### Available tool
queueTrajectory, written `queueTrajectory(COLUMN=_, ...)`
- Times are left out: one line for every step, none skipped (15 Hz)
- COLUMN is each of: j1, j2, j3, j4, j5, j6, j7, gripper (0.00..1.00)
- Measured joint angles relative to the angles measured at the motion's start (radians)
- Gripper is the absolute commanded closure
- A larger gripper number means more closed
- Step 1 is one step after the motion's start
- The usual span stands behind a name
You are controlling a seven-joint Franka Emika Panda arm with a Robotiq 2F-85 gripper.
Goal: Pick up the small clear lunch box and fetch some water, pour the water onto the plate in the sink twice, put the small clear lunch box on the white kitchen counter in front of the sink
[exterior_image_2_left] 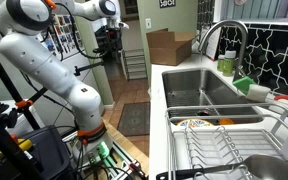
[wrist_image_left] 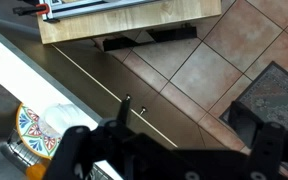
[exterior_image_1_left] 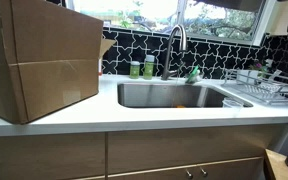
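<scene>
The wide rectangular stainless-steel sink (exterior_image_1_left: 154, 94) is set into the smooth white kitchen counter (exterior_image_1_left: 134, 118), with its tall curved steel tap (exterior_image_1_left: 176, 40) at the back rim. Off to the left in my wrist view, a round patterned plate (wrist_image_left: 29, 130) lies flat in the basin. The white slab runs along the sink's front, above light wooden cabinet fronts (exterior_image_1_left: 154, 152).

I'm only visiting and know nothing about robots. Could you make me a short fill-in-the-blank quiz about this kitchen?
1. The big box standing on the white counter is made of ____.
2. The bottles beside the tap, behind the sink, are coloured ____.
3. In the wrist view the claw is ____, with nothing between its fingers.
Missing words: cardboard; green; open.
</scene>
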State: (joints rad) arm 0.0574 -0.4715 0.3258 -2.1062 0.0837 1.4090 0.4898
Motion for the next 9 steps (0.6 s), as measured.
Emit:
queueTrajectory(j1=0.000, j2=0.000, j3=0.000, j4=0.000, j5=0.000, j6=0.000, j7=0.000, gripper=0.00)
queueTrajectory(j1=0.000, j2=0.000, j3=0.000, j4=0.000, j5=0.000, j6=0.000, j7=0.000, gripper=0.00)
queueTrajectory(j1=0.000, j2=0.000, j3=0.000, j4=0.000, j5=0.000, j6=0.000, j7=0.000, gripper=0.00)
queueTrajectory(j1=0.000, j2=0.000, j3=0.000, j4=0.000, j5=0.000, j6=0.000, j7=0.000, gripper=0.00)
queueTrajectory(j1=0.000, j2=0.000, j3=0.000, j4=0.000, j5=0.000, j6=0.000, j7=0.000, gripper=0.00)
queueTrajectory(j1=0.000, j2=0.000, j3=0.000, j4=0.000, j5=0.000, j6=0.000, j7=0.000, gripper=0.00)
queueTrajectory(j1=0.000, j2=0.000, j3=0.000, j4=0.000, j5=0.000, j6=0.000, j7=0.000, gripper=0.00)
queueTrajectory(j1=0.000, j2=0.000, j3=-0.001, j4=0.000, j5=0.000, j6=0.001, j7=0.002, gripper=0.00)
queueTrajectory(j1=-0.004, j2=0.003, j3=-0.006, j4=0.000, j5=0.000, j6=0.003, j7=0.026, gripper=0.00)
